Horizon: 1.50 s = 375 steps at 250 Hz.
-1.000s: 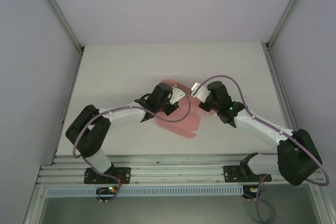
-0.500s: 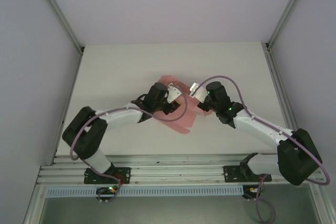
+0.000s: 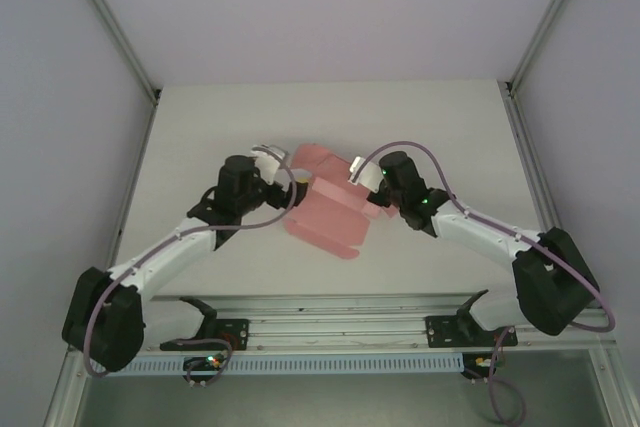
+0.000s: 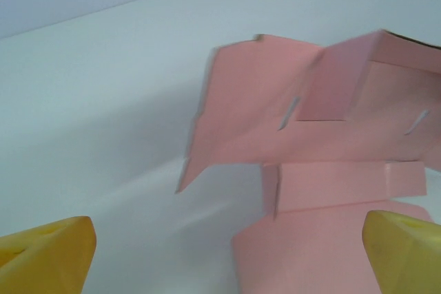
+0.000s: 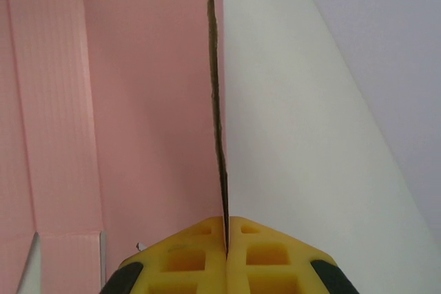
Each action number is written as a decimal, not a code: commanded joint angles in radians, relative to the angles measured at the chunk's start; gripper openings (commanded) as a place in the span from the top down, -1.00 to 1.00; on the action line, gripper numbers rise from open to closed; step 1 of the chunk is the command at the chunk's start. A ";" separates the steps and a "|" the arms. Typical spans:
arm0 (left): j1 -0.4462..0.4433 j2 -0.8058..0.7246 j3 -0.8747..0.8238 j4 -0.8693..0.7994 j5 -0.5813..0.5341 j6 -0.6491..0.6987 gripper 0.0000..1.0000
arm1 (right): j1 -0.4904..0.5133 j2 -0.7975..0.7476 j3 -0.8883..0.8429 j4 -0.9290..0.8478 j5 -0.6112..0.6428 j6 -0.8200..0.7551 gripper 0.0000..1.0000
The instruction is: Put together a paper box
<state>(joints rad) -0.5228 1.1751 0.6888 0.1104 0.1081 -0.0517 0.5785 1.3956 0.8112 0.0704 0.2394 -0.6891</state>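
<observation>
Your pink thin-cardboard paper box (image 3: 325, 212) lies in the middle of the white table (image 3: 220, 117), between the two arms, and it's a long way from finished. Most of it is a spread die-cut sheet. From the left wrist view one panel looks folded up off the surface, with side flaps splayed and slots unfilled, though that picture is smeared, so take the fold angles loosely. No walls are locked and no lid is closed: the tucking is all ahead of you.

Your right gripper (image 5: 226, 239) has its yellow pads pressed together on the thin edge of one upright panel, pinching the cardboard. Your left gripper (image 3: 270, 162) sits just beside the sheet's left edge, jaws spread wide with nothing between them.

Compared with a second ago, that left gripper was over the sheet and closed. It has let go and backed off to the left. The right one hasn't budged from its pinch, and the sheet now lies a little further left.
</observation>
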 commanded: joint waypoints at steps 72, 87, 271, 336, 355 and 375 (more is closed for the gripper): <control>0.243 -0.115 -0.019 -0.192 -0.012 -0.254 -1.00 | 0.110 0.246 0.028 0.453 0.342 -0.381 1.00; 0.258 -0.107 -0.021 -0.205 -0.014 -0.263 -1.00 | 0.116 0.271 0.025 0.493 0.340 -0.409 1.00; 0.462 0.250 0.157 -0.212 0.103 -0.420 -1.00 | 0.157 0.419 -0.031 0.769 0.288 -0.569 1.00; 0.461 0.390 0.229 -0.202 0.157 -0.416 -1.00 | 0.151 0.506 -0.023 0.841 0.292 -0.582 1.00; 0.460 0.399 0.227 -0.185 0.168 -0.412 -1.00 | 0.150 0.523 -0.030 0.871 0.293 -0.584 1.00; 0.459 0.412 0.240 -0.189 0.178 -0.393 -1.00 | 0.150 0.534 -0.033 0.872 0.292 -0.578 1.00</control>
<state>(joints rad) -0.0692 1.5723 0.8917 -0.0963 0.2436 -0.4538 0.7288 1.8851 0.7815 0.9348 0.5434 -1.2762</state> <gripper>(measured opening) 0.999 0.045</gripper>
